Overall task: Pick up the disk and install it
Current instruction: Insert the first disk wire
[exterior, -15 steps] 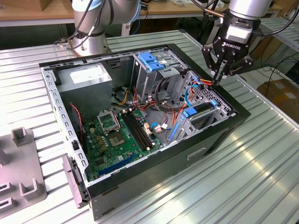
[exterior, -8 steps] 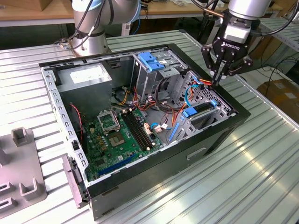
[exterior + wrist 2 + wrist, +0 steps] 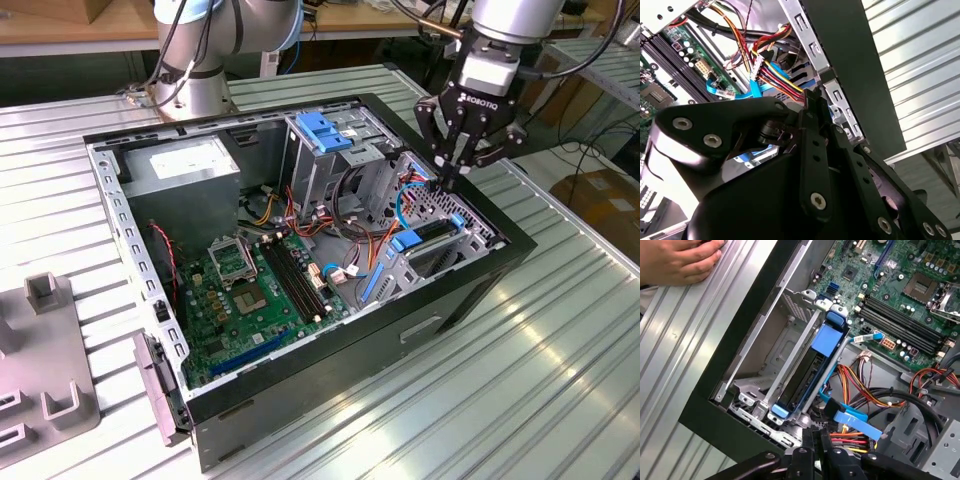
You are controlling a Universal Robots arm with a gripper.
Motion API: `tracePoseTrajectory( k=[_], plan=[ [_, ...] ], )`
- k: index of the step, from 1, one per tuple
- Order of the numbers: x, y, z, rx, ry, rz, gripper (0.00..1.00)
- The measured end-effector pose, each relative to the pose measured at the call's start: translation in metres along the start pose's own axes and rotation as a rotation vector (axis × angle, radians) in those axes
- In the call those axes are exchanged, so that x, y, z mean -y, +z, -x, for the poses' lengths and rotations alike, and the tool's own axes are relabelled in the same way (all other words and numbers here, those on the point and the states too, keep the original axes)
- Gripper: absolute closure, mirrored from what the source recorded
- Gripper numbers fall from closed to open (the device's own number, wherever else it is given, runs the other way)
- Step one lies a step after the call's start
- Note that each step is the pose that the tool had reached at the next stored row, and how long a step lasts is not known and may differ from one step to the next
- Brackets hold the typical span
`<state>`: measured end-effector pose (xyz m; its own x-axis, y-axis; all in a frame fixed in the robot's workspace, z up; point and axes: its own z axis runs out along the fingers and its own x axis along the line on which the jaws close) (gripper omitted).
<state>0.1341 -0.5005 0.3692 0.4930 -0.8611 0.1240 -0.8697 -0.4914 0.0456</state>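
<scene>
gripper (image 3: 452, 170): my fingers were pinched together, holding nothing, beside the bay | disk (image 3: 807, 371): sat on edge in the computer case (image 3: 470, 290) bay; blue rails showing | progress: seemingly installed; seating unconfirmed

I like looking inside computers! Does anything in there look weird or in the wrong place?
The disk with blue rails sits edge-up in its bay, at the case's side wall. The gripper hangs beside the bay. One odd thing: a person's hand rests on the table beside the case.
</scene>
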Motion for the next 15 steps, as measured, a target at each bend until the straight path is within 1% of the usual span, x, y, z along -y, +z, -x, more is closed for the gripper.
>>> tracePoseTrajectory(
  k=[4, 6, 8, 9, 15],
  plan=[
    [0.0000, 0.0001, 0.0001, 0.0023, 0.054, 0.0070, 0.83],
    [0.0000, 0.0004, 0.0001, 0.0043, 0.094, 0.0119, 0.83],
    [0.0000, 0.0007, 0.0002, 0.0068, 0.146, 0.0185, 0.83],
    [-0.0004, 0.0008, 0.0004, 0.0076, 0.161, 0.0203, 0.83],
    [-0.0065, 0.0006, 0.0038, 0.0076, 0.162, 0.0204, 0.83]
  ],
)
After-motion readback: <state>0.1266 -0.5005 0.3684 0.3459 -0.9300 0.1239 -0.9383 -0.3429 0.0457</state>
